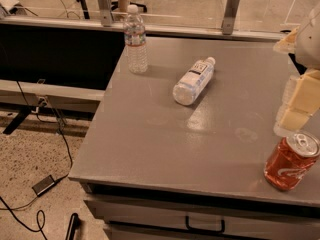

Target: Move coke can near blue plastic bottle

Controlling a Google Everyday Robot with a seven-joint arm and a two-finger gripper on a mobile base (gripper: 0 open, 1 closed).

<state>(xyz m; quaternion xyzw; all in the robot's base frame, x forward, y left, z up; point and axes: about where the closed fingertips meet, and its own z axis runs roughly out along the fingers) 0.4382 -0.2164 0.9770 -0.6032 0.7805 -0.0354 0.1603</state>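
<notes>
Hand (295,109), grip open, hangs just above the tilted red-orange, silver-topped coke can (291,162).

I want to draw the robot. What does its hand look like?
The gripper sits at the right edge of the picture, just above the coke can. It is made of chunky, pale yellow blocks with flat faces. Above them is a smooth, rounded white part of the arm. No cables or markings show.

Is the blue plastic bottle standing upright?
No, the blue plastic bottle lies on its side on the table, while the gripper sits at the right edge just above the coke can.
</notes>
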